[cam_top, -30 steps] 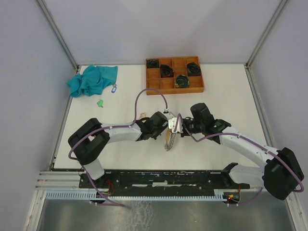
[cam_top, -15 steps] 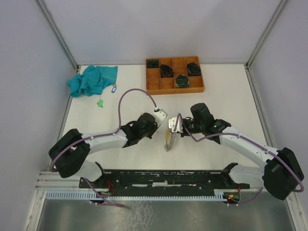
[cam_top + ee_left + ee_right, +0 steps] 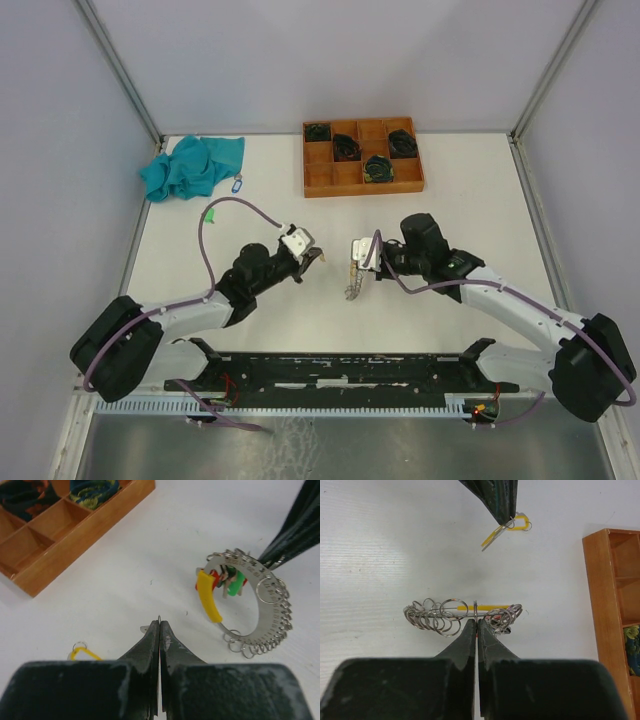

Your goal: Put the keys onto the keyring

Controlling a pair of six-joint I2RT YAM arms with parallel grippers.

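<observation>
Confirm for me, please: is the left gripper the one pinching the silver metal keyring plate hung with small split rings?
Not quite: it is the right gripper that is pinching the silver metal keyring plate hung with small split rings. The right wrist view shows it, with the plate edge-on between that gripper's shut fingers.

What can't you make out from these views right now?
Yellow-tagged key: in the left wrist view, the left tool covers most of it.
Keyring: edge-on in the right wrist view; the right tool covers its lower part.
Blue tag: too small in the top view to tell if a key hangs on it.
Tray: cut off by the edge in both wrist views.
</observation>
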